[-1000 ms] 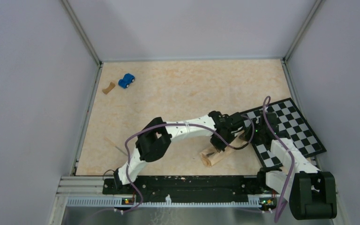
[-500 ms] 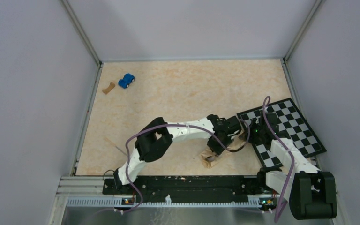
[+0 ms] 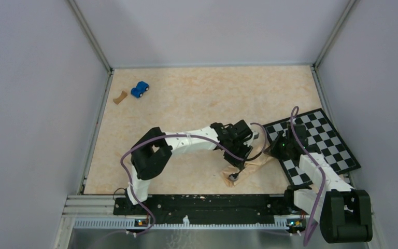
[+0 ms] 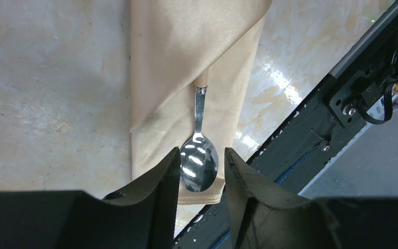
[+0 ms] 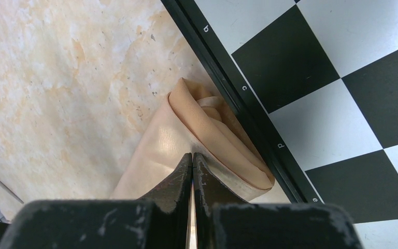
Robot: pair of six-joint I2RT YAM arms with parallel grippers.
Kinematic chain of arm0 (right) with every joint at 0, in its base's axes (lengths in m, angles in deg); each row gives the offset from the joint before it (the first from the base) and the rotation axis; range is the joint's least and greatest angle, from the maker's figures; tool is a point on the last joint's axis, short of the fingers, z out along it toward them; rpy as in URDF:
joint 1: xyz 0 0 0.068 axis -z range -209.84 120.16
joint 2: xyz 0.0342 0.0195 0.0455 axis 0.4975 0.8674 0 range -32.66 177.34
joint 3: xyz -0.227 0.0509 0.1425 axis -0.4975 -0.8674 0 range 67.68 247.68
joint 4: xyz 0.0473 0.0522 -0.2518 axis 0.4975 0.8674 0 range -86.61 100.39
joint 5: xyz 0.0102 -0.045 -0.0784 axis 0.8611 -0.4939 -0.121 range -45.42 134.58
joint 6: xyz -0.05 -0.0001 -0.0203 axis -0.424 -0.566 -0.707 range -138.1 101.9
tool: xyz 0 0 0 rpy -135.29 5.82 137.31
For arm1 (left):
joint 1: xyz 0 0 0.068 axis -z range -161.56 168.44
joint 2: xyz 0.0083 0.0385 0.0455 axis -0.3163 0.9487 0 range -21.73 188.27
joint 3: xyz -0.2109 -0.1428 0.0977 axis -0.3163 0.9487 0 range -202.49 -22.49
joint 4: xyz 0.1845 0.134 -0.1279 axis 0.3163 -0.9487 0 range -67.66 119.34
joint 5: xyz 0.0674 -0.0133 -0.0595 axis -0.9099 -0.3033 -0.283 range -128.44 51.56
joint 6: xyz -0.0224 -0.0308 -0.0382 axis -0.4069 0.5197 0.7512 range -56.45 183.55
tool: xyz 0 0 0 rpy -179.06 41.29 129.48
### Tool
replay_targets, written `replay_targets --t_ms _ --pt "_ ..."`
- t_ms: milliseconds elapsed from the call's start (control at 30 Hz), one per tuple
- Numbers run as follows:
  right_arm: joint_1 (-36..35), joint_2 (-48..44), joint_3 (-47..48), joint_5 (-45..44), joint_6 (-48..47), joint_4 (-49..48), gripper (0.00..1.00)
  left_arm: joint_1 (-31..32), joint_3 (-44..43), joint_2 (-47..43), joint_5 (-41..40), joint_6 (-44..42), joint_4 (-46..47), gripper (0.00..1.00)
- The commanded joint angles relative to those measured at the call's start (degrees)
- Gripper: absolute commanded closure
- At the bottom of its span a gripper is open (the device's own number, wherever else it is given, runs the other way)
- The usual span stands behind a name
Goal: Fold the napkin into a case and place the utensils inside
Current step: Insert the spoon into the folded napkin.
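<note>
The napkin (image 4: 186,57) lies folded into a narrow tan case (image 3: 254,165) beside the checkerboard. A silver spoon (image 4: 199,163) sits in it, handle tucked under the fold and bowl (image 3: 232,178) sticking out at the near end. My left gripper (image 4: 202,155) hovers open just above the spoon's bowl, with a finger (image 4: 158,181) on each side and no grip on it. My right gripper (image 5: 192,155) is shut, its tips resting on the far end of the napkin (image 5: 160,140) with nothing between them. From above, the left gripper (image 3: 240,157) and right gripper (image 3: 273,152) flank the case.
The black-and-white checkerboard (image 3: 321,140) lies at the right, its edge (image 5: 238,88) touching the napkin. A blue toy car (image 3: 140,89) and a small brown scrap (image 3: 119,97) sit at the far left. The black base rail (image 4: 311,129) runs just past the spoon.
My left gripper opened, let go, and stayed over the napkin. The napkin case settled flatter, with the spoon's bowl now showing at its near end. The right gripper stayed put.
</note>
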Motion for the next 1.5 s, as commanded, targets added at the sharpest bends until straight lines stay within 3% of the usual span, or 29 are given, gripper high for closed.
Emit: replay_targets --t_ms 0,700,1133,1467 --pt "0.3 -0.6 0.1 0.3 -1.1 -1.2 1.00 0.5 -0.1 0.0 -0.6 0.6 4.9 0.58" --pt "0.3 -4.1 3.3 -0.1 -0.6 3.0 1.00 3.2 -0.5 4.7 -4.3 -0.8 5.7 0.68" --pt "0.4 -10.6 3.4 -7.9 6.1 12.5 1.00 4.6 -1.1 5.9 -8.2 -1.8 4.7 0.82" --pt "0.3 -8.6 -0.1 -8.5 5.2 8.9 1.00 5.5 -2.3 7.1 -9.9 -3.1 3.4 0.83"
